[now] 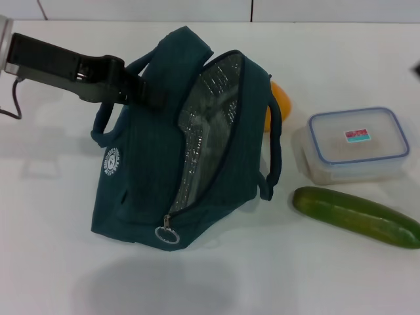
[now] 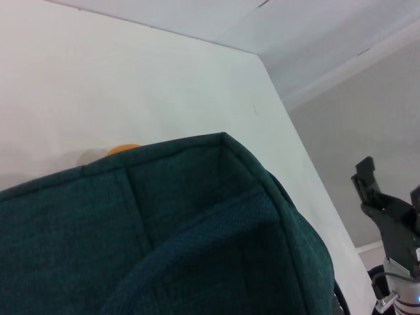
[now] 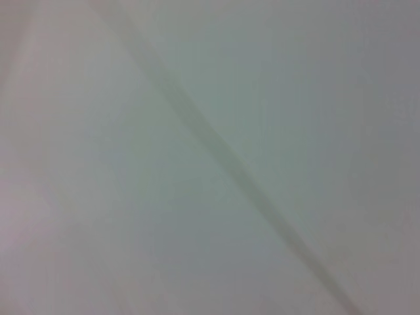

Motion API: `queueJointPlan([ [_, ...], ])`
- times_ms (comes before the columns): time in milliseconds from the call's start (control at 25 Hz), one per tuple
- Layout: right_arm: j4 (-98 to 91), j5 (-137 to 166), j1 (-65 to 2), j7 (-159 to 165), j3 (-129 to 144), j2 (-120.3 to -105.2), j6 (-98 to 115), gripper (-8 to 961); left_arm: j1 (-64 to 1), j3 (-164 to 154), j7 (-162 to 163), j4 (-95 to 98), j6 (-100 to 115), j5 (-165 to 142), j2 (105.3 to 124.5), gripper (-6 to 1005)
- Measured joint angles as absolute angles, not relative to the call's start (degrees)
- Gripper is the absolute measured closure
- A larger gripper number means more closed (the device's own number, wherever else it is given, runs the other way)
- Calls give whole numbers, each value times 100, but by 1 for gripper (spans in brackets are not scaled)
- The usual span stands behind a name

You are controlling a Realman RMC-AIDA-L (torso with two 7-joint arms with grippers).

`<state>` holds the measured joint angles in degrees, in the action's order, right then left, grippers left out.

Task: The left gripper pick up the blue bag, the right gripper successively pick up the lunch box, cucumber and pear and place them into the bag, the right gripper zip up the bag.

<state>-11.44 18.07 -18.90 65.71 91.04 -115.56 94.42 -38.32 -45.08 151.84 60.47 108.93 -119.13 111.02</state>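
Left gripper [image 1: 149, 94], upper left of frame, fingers pinching a handle of the blue bag [image 1: 144, 190]. Bag at frame centre, mouth gaping, soft, likely to sag. Lunch box [image 1: 357, 144], right: rigid, probably slick; grip its sides. Right gripper barely seen in head view.

Black left arm [image 1: 52, 62], silver metal cuff, thin dark cable, black two-fingered hand [image 1: 147, 92]

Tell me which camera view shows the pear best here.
The head view, though only partly: the pear peeks out orange behind the blue bag, beside the lunch box. The left wrist view catches just a sliver above the bag's edge. The right wrist view shows none of it.
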Motion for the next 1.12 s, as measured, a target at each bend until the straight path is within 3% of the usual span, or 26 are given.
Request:
queueJointPlan([
  [600,-12,899,-1582,8887,9128,-11553,8728,113,-3840,-4537,15179,6047,10898,-11936,11083,954],
  [1120,-224,1371,-1912,9166,9331,-11609,7704,133,-3862,-4557,15161,6051,10898,-11937,11083,954],
])
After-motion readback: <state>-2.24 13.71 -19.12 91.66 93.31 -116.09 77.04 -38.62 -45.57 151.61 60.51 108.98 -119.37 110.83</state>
